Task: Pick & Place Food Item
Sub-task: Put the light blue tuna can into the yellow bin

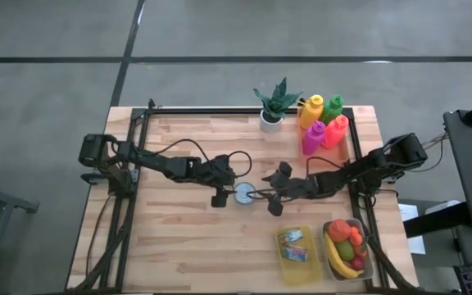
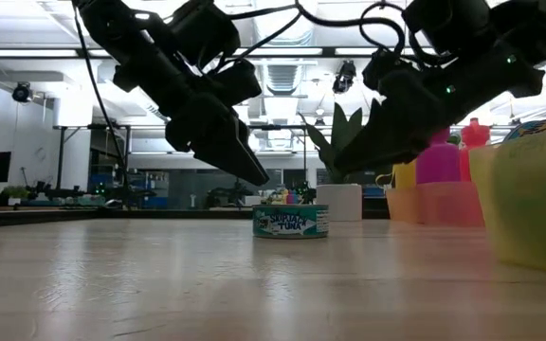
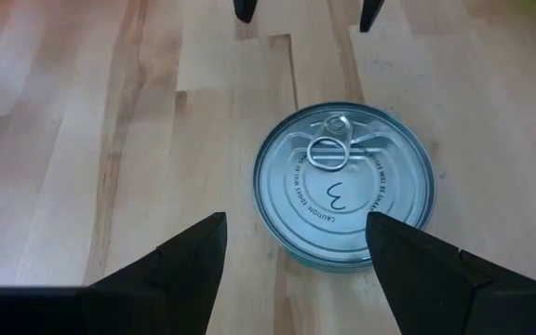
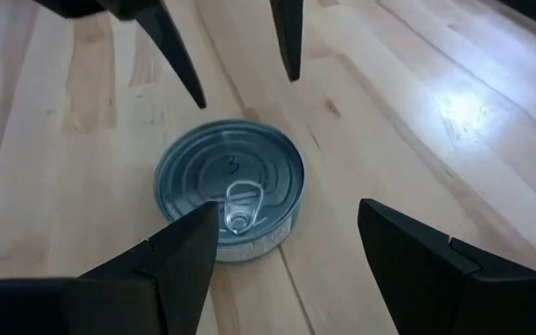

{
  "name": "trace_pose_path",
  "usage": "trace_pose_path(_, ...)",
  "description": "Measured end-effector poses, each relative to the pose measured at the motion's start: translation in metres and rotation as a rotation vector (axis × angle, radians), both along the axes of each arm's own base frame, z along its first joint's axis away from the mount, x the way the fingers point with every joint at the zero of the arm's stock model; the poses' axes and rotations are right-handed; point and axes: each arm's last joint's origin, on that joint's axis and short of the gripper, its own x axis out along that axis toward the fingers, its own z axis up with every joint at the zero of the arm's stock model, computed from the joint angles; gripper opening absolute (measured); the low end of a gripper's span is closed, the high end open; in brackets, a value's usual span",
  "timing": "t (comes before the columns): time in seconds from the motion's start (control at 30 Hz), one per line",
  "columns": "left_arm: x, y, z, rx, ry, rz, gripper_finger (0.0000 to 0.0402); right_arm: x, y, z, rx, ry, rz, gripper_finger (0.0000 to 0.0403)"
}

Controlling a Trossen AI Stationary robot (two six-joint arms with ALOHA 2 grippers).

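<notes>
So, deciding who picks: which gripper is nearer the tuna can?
Roughly equal. Left gripper hangs just left of the tuna can; right gripper just right, both open above it.

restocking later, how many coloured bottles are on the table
4, clustered at the table's far right corner beside the potted plant: yellow bottle, green bottle, magenta bottle and red-orange bottle. None looks hidden from above.

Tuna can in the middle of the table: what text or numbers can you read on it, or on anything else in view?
"SKIPJACK TUNA" on the side label of the small round silver tuna can.
"3" handwritten on the can's lid, beside the pull ring.
"CAUTION..." printed in a curve on the lid; the rest is too small to read.
Packets in the yellow plastic bin: print too small to read.
</notes>
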Motion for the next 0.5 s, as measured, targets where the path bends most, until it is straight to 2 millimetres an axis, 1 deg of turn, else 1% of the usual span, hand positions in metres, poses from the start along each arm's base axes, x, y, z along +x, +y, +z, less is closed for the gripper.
trace_pose_path(0.23,0.001,0.000,-0.002,0.000,-0.001,0.000,0.0263,0.003,0.001,-0.002,0.006,-0.019,-0.001,0.0254)
trace_pose_path(0.5,0.005,0.000,-0.021,-0.029,0.043,0.028,0.0263,0.003,0.001,-0.001,0.008,-0.028,-0.001,0.0254)
